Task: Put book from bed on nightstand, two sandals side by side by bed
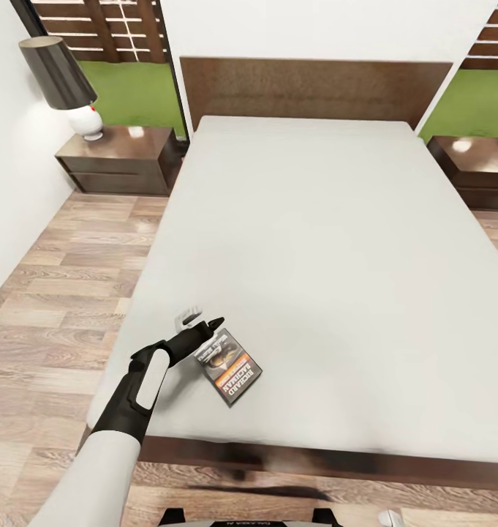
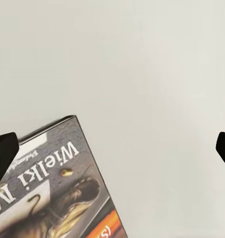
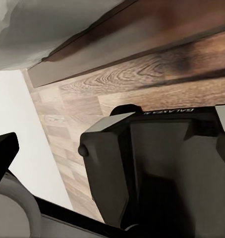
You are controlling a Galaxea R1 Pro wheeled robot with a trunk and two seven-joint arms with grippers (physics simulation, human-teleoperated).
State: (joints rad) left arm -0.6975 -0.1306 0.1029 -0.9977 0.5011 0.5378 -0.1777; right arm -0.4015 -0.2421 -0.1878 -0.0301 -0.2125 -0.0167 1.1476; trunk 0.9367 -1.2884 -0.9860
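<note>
The bed point(image 1: 314, 241) takes up most of the bedroom floor point(image 1: 51, 307), its headboard point(image 1: 314, 88) against the far wall. A nightstand point(image 1: 121, 157) stands at each head corner; the one by the left wall carries a lamp point(image 1: 62, 80), the other nightstand point(image 1: 472, 165) is bare. The book point(image 1: 228, 367) lies flat on the mattress near the foot edge, toward the bed's left corner. The left gripper point(image 1: 202, 320) hangs over the book's far end with its jaws spread wide, touching nothing. The right gripper point(image 3: 3, 153) points at the robot's base point(image 3: 157, 163); its opening cannot be told.
</note>
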